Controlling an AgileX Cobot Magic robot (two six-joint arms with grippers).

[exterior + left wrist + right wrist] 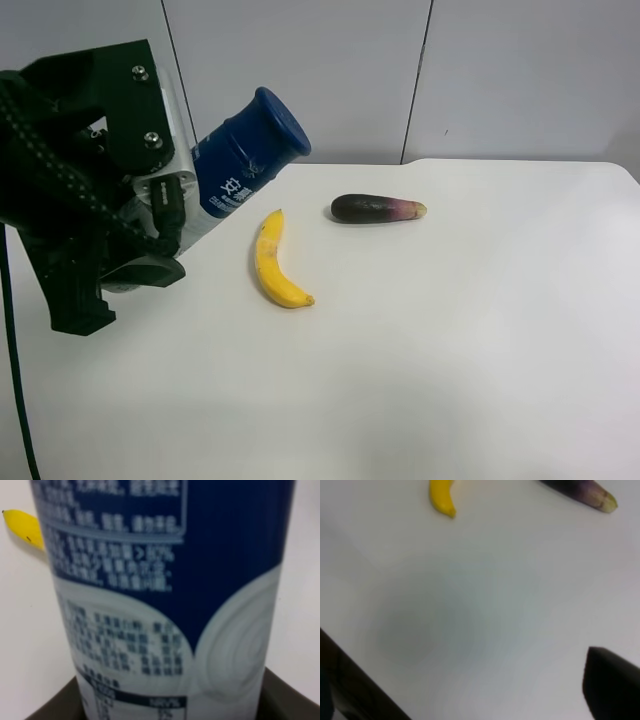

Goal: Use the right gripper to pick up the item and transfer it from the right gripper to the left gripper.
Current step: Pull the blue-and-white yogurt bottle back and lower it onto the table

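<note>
In the high view, the left gripper (160,195) is clenched on the white lower part of the bottle (245,150). It holds the bottle in the air above the left edge of the table (480,330), tilted, with the blue cap pointing up towards the far edge. The grasp is low on the body, probably because the upper part was left for the other claw. The banana (272,265) and the eggplant (375,208) lie apart on the table nearer the far edge, and neither is touched. The right arm is not seen here. In the right wrist view, the right gripper (480,685) is released: its dark fingers (612,685) stand wide apart with only bare table between them, and the banana tip (441,496) and eggplant end (590,492) lie beyond. In the left wrist view, the bottle's label (165,595) fills the picture because it sits between the jaws, so I judge the hand-over done.
</note>
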